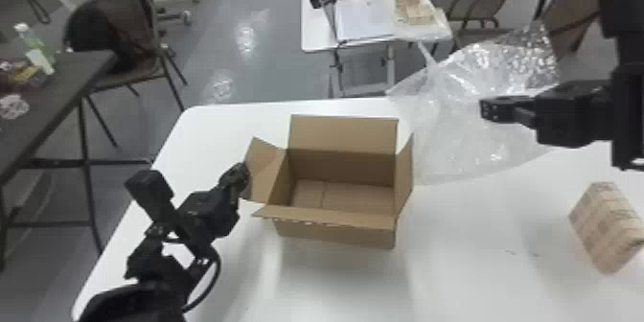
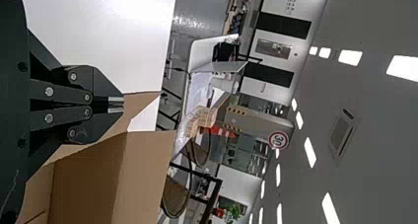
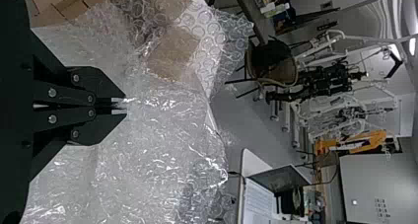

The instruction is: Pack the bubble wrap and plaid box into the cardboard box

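The open cardboard box [image 1: 335,230] stands on the white table with its flaps spread and its inside bare. At its left flap is my left gripper [image 1: 243,175]; in the left wrist view the left gripper [image 2: 117,104] is closed on the edge of that flap [image 2: 138,101]. My right gripper [image 1: 486,109] is up to the right of the box, shut on the bubble wrap [image 1: 460,139], which hangs beside the box's right flap. In the right wrist view, the right gripper [image 3: 120,106] pinches the wrap [image 3: 162,120]. The plaid box [image 1: 606,230] lies on the table at the far right.
The white table [image 1: 479,249] holds the cardboard box and plaid box. Behind it stands another white table [image 1: 316,33] with a laptop and more boxes. A dark table [image 1: 72,86] and a chair [image 1: 115,33] are at the left.
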